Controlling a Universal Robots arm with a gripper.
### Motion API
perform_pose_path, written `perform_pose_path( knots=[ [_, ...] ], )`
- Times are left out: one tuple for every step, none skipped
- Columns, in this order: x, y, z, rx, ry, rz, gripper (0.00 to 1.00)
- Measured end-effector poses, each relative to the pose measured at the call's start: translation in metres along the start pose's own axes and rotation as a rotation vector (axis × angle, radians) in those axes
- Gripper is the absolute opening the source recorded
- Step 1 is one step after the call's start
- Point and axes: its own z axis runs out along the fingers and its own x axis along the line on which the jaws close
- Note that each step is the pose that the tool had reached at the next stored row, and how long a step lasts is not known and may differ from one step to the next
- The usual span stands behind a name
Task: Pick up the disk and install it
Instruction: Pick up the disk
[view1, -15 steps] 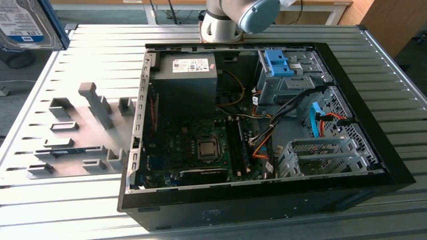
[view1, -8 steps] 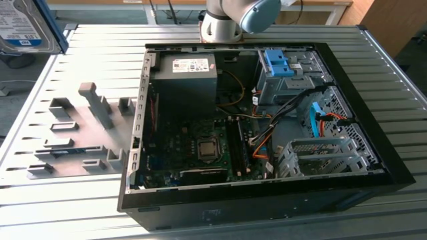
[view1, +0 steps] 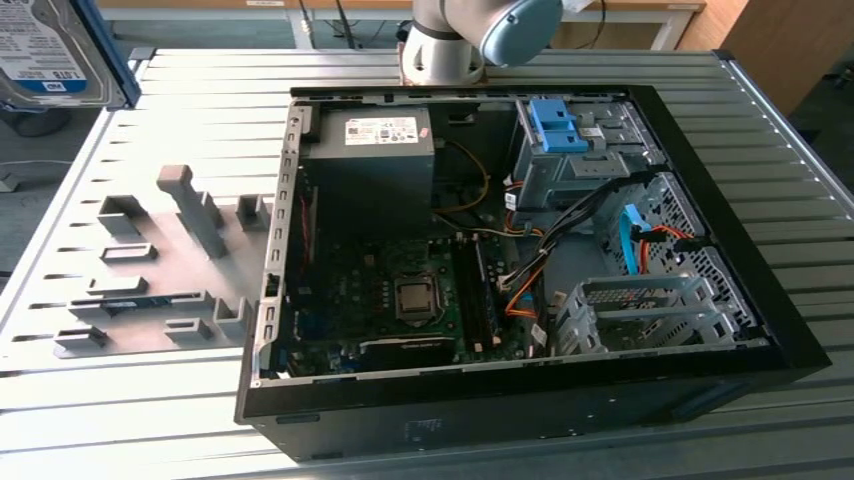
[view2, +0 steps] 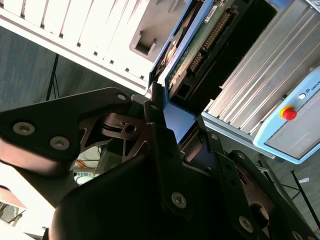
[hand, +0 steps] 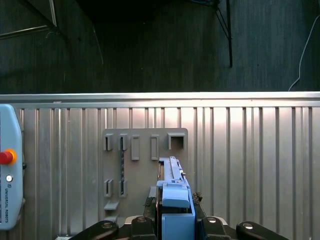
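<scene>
One disk (view2: 200, 50) is counted, clamped by its blue handle between the jaws of one gripper (view2: 177, 117), which are closed narrow onto it. One grey slotted plate (hand: 145, 165) is seen past the jaws, on the ribbed table (hand: 250, 165). One open computer case (view1: 534, 260) is seen well apart.

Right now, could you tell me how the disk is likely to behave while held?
The disk looks like a rigid metal slab, so probably stiff and heavy for its size. The gripper holds its plastic handle, which might flex or slip. Its bare circuit board seems fragile.
</scene>
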Motion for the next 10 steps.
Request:
perform_pose_path(
  knots=[
    [0.0001,-0.0005,0.0001,0.0001,0.0,0.0,0.36],
    [0.0001,-0.001,0.0,0.0001,0.0,0.0,0.36],
    [0.0001,-0.0015,0.0,0.0001,0.0,0.0,0.36],
    [0.0001,-0.0021,0.0001,0.0001,0.0,0.0,0.36],
    [0.0001,-0.0027,0.0001,0.0001,-0.0001,0.0,0.36],
    [0.0001,-0.0033,0.0001,0.0001,0.0,0.0,0.36],
    [0.0001,-0.0038,0.0001,0.0001,0.0,0.0,0.36],
    [0.0001,-0.0045,0.0,0.0,0.0,0.0,0.36],
    [0.0002,-0.0051,0.0,0.0,0.0,0.0,0.36],
    [0.0002,-0.0059,0.0001,0.0,0.0,0.0,0.36]
  ],
)
